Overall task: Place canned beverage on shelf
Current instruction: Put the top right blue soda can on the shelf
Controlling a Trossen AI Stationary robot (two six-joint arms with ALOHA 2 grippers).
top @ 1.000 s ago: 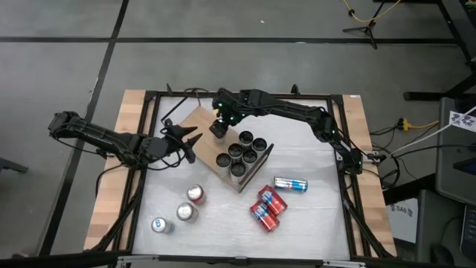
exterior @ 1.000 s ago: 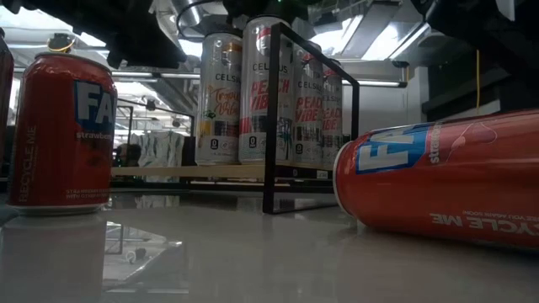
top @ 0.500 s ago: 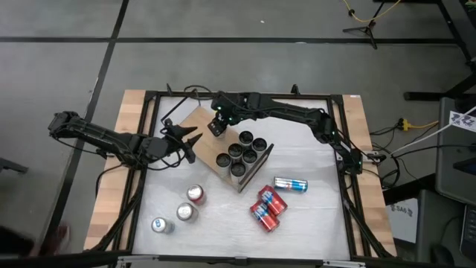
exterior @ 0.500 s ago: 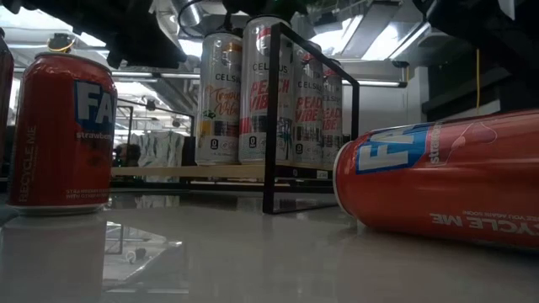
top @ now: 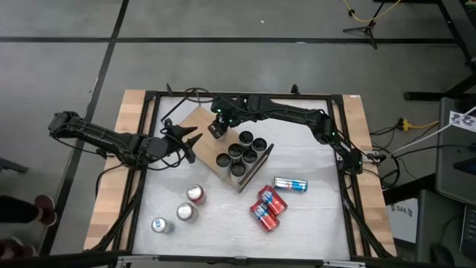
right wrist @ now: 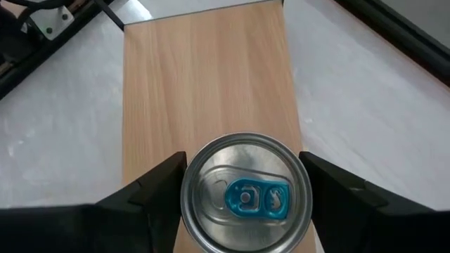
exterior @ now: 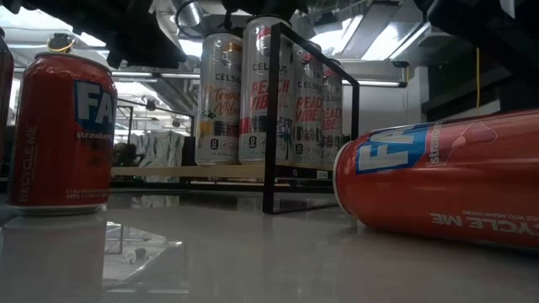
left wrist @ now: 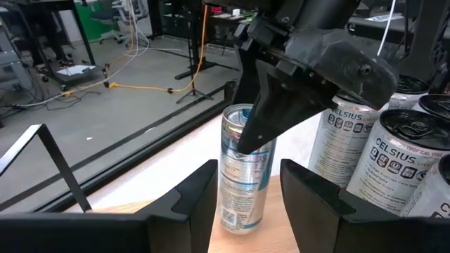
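Right pincer (right wrist: 242,204) grips a silver can (right wrist: 244,195) upright on the shelf (right wrist: 204,84) — left pincer (top: 187,141) open nearby.

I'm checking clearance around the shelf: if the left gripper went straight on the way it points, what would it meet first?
Most likely the silver-blue can held by the right gripper on the shelf; it stands dead ahead between the left gripper's fingers, though depth is unclear.

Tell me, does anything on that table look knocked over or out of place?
Yes. Three cans lie on their side on the white tabletop: two red cans side by side and a silver and blue can next to them. The other loose cans stand upright. Nothing looks spilled, and the cans on the shelf stand straight.
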